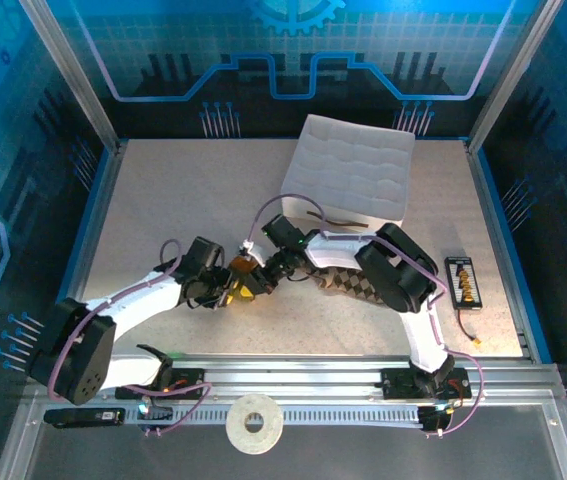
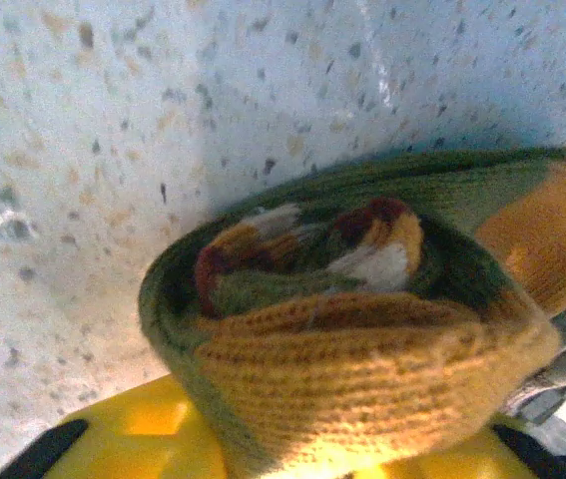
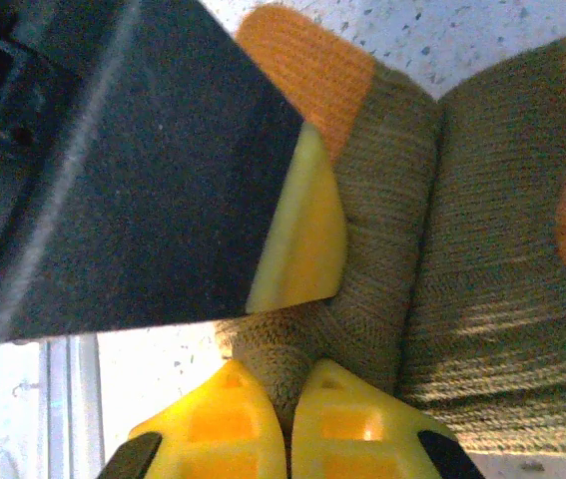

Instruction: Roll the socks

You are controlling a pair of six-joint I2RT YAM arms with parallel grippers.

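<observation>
The socks lie near the middle of the tabletop (image 1: 163, 200), just in front of the white quilted box (image 1: 353, 180). The olive green sock (image 2: 352, 339) is wound into a fat roll. From my left wrist I look straight into its end, so its axis points back at that camera. The striped cuff is coiled inside, orange knit wraps across the front and olive runs round the outside. The bottom of the roll is cut off by the frame edge.

My left end effector (image 1: 245, 288) has narrowed onto this roll, its yellow fingers against the fabric. My right end effector (image 3: 288, 394) is pinched almost closed on a fold of the same olive knit. Beside it the black body of the left one blocks much of the right wrist view.

The checked sock (image 1: 348, 282) stretches left to right. My right arm crosses over it and hides its upper edge, so I cannot make out where it meets the roll.

The box's quilted top faces up, and I cannot see inside it.
</observation>
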